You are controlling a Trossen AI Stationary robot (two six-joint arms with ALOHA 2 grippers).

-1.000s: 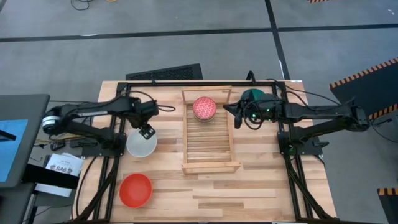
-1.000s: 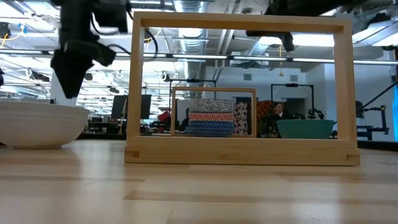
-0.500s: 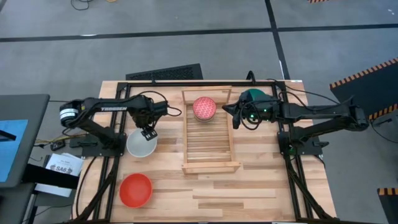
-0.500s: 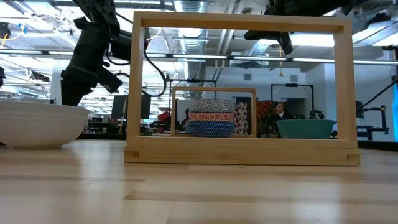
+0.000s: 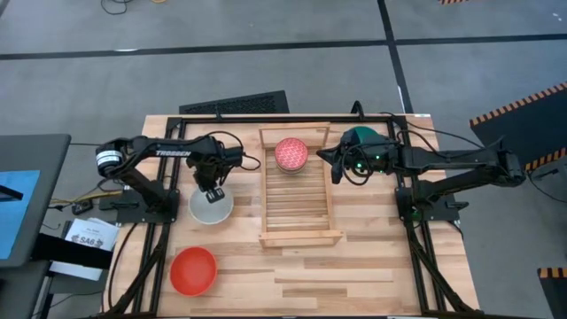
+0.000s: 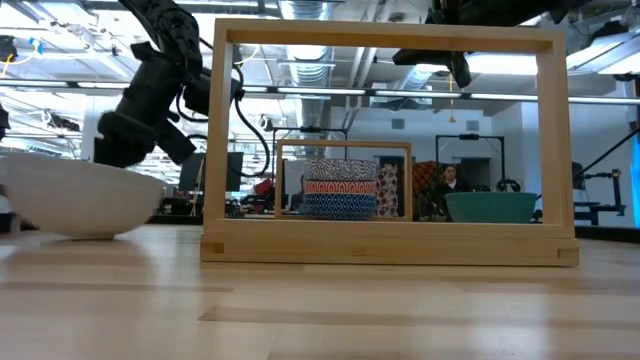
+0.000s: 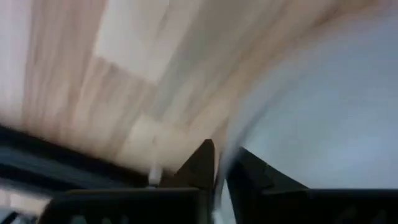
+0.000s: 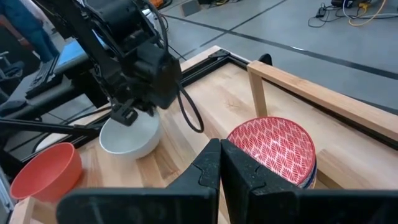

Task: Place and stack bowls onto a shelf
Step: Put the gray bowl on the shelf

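A white bowl (image 5: 211, 206) sits on the table left of the shelf (image 5: 299, 199), and my left gripper (image 5: 213, 189) is shut on its far rim. On the shelf's far end stands a stack of patterned bowls (image 5: 291, 153), the top one red-patterned (image 8: 273, 149). A teal bowl (image 5: 359, 137) rests on the table right of the shelf, partly under my right arm. My right gripper (image 5: 337, 168) hangs shut and empty above the shelf's right rail. A plain red bowl (image 5: 193, 270) sits near the front left. My left gripper holds the white bowl by its far rim (image 7: 227, 155), one finger (image 7: 200, 163) outside the wall and the other inside the hollow. The fingers come slanting down from the far side. In the low view the bowl (image 6: 85, 205) still rests on the table.
Black frame rails (image 5: 168, 221) run along the table's left and right sides and its far edge. Bare wood lies in front of the shelf and to the right of the red bowl. A person (image 6: 447, 178) sits far off in the room behind.
My left gripper has come down onto the white bowl's far rim and taken hold of it. The bowl has shifted a little toward the shelf. My right gripper has kept still.
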